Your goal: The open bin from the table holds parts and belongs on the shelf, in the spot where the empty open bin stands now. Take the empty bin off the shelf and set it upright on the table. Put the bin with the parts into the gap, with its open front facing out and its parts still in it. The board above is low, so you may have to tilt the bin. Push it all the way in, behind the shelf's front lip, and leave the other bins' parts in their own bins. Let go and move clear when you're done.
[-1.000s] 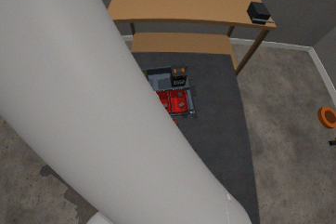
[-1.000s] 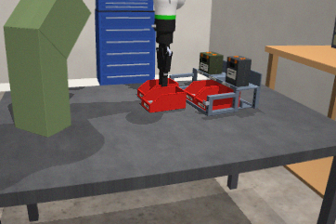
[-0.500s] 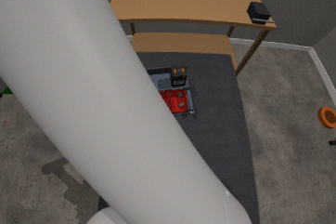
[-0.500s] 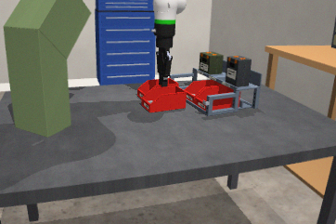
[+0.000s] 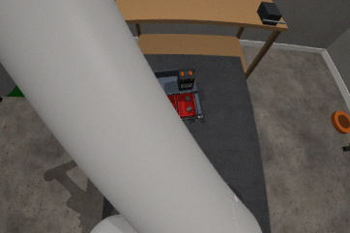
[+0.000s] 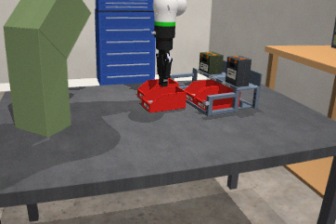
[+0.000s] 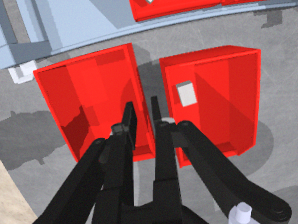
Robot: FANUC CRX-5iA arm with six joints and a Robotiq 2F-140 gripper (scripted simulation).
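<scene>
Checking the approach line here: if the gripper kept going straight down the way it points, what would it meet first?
The gripper straddles the right side wall of the empty red bin, beside the bin holding a part. It would likely pass its fingers either side of that wall, one meeting the empty bin's floor and the other the table; whether it already grips the wall is unclear.
</scene>
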